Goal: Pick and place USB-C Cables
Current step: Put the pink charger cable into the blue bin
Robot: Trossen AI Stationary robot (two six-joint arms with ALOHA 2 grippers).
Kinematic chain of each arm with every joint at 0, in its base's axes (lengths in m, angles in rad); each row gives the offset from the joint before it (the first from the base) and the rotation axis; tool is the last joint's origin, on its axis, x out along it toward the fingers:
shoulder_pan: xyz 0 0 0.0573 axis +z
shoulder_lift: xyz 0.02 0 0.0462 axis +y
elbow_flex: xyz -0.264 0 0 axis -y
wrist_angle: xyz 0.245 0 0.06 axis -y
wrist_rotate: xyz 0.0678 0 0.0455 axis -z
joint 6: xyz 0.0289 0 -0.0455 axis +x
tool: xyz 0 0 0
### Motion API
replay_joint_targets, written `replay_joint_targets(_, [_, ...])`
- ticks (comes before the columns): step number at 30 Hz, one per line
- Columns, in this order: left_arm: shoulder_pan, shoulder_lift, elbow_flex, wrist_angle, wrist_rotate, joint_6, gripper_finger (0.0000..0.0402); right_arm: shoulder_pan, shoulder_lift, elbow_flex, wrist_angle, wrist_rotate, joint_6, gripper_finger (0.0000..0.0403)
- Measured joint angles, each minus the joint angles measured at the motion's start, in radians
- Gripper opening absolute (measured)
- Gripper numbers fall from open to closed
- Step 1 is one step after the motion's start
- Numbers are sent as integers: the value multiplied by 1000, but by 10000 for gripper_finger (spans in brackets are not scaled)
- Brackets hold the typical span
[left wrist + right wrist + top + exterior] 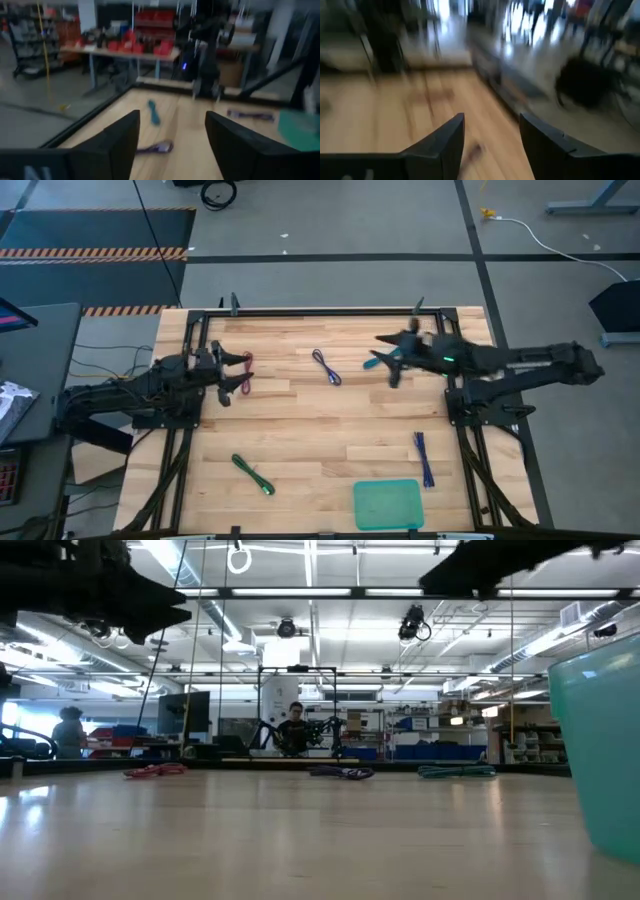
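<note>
Five cable bundles lie flat on the wooden table. The maroon one [247, 370] is at the far left, the purple one [326, 367] at the far middle, the teal one [381, 361] at the far right, the green one [253, 476] at the near left and the blue-violet one [424, 458] at the near right. My left gripper [243, 373] is open above the maroon cable and raised off the table. My right gripper [390, 358] is open over the teal cable and also raised. Both wrist views show empty, open fingers [172, 145] [492, 145].
A teal bin [388, 504] lies at the table's near edge, right of the middle, and fills the right of the low view [600, 750]. A black frame [320, 311] runs round the table. People and shelves show in the room behind.
</note>
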Motion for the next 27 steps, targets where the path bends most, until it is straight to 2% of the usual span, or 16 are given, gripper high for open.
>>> replay_joint_targets(6, [0,201,219,-272,-23,53,249,-92,324,332,-502,-21,-45,195])
replay_joint_targets(9, [0,294,316,-385,-88,88,242,-143,456,437,-722,-54,-62,190])
replay_joint_targets(12, [0,372,363,-405,-105,113,235,-186,569,490,-896,-99,-63,188])
replay_joint_targets(15, [-1,439,375,-396,-103,138,229,-210,650,496,-974,-116,-80,188])
replay_joint_targets(18, [-1,494,376,-398,-100,144,227,-225,693,497,-979,-135,-102,188])
replay_joint_targets(27, [-2,537,376,-342,-100,192,228,-263,708,498,-938,-165,-132,188])
